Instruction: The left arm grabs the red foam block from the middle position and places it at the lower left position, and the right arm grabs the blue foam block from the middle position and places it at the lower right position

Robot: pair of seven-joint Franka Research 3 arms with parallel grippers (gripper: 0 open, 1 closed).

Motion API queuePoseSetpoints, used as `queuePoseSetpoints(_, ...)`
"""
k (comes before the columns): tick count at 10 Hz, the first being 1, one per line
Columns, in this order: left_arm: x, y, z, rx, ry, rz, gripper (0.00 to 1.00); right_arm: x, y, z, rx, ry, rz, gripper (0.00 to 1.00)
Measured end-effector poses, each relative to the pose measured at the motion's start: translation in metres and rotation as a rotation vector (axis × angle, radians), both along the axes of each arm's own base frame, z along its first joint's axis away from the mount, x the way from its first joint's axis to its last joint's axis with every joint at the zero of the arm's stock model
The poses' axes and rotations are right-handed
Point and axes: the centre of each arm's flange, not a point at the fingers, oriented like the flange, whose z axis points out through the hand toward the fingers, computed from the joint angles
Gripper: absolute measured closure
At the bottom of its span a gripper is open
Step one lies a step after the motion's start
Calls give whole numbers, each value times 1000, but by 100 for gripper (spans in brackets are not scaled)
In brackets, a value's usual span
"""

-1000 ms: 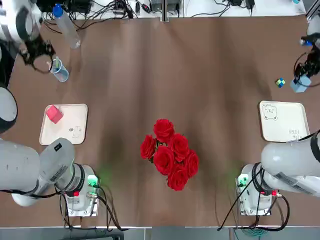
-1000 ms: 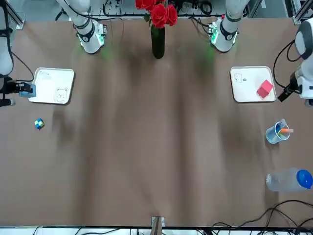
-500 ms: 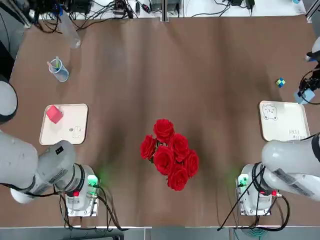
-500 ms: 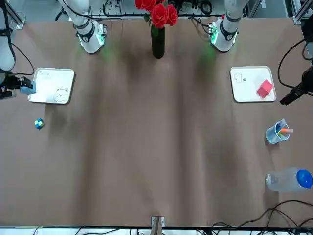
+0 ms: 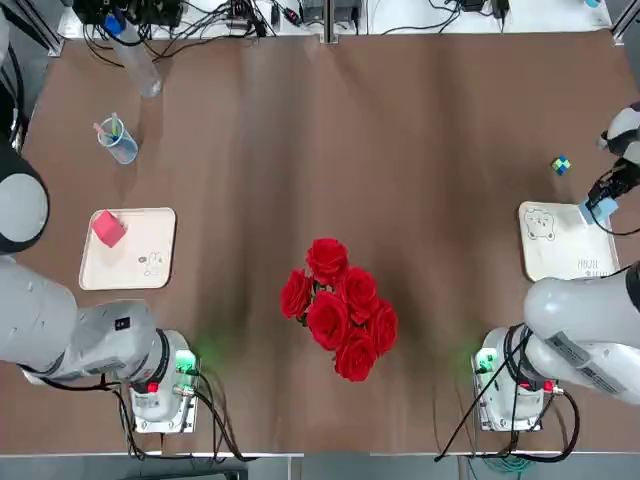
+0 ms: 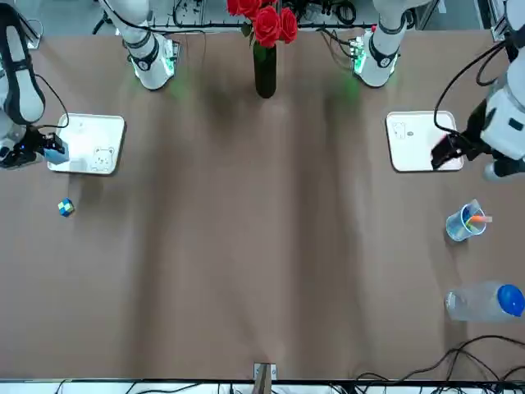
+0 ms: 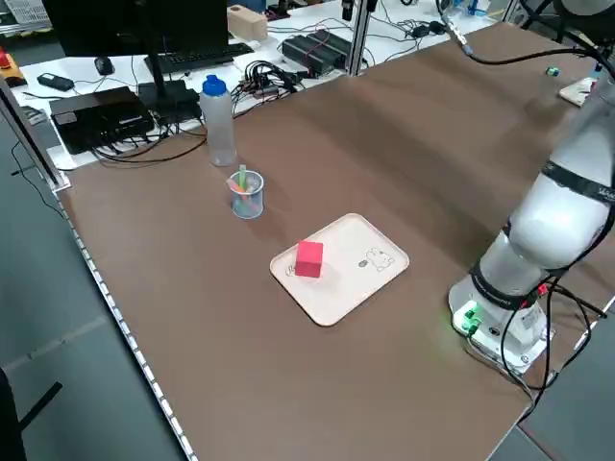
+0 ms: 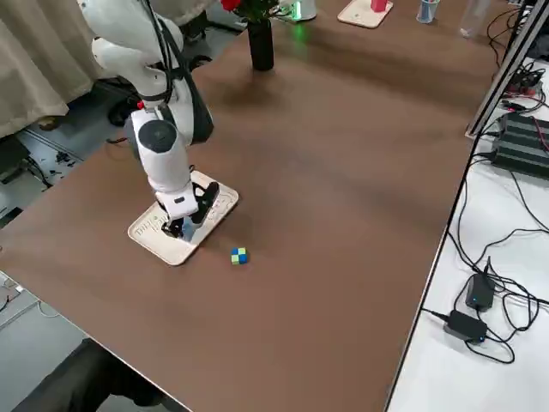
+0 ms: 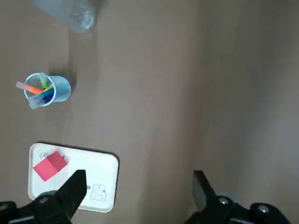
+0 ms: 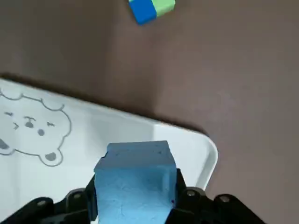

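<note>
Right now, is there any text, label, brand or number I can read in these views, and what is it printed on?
No text here can be read.
Right tray: a bear drawing, no words in view where the right gripper holds the blue foam block.
Same tray from overhead: a small printed mark, too small to read.
Left tray, bearing the red foam block: small print and a drawing, too blurred to read.

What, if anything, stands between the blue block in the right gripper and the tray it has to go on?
Nothing visible. The right gripper holds the blue block above a bare corner of the tray. The small cube lies on the table beyond the tray's edge.
</note>
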Motion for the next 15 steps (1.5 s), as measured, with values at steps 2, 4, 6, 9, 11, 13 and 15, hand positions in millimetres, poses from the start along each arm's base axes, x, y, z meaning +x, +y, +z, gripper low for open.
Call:
queuePoseSetpoints(2, -5, -11, 0, 5, 28, -76, 0, -9, -10, -12, 8, 2, 21, 38)
queuePoseSetpoints(4, -5, -9, 3, 4, 24, -73, 0, -17, -15, -16, 19, 9, 45, 36)
queuePoseSetpoints(6, -4, -3, 5, 4, 22, -64, 0, -25, -12, -22, 35, 22, 53, 34)
queuePoseSetpoints(9, -4, -1, 5, -32, 27, -52, 0, -36, -5, -33, 48, 29, 60, 8)
queuePoseSetpoints(11, -2, 8, 10, -47, 18, -33, 0, -34, -6, -32, 49, 28, 75, 0)
queuePoseSetpoints(13, -2, 9, 12, -47, 12, -32, 0, -22, -10, -11, 88, 80, 104, 0)
queuePoseSetpoints(15, -2, 9, 12, -35, 12, -37, 0, 24, -13, 65, 124, 156, 133, 0)
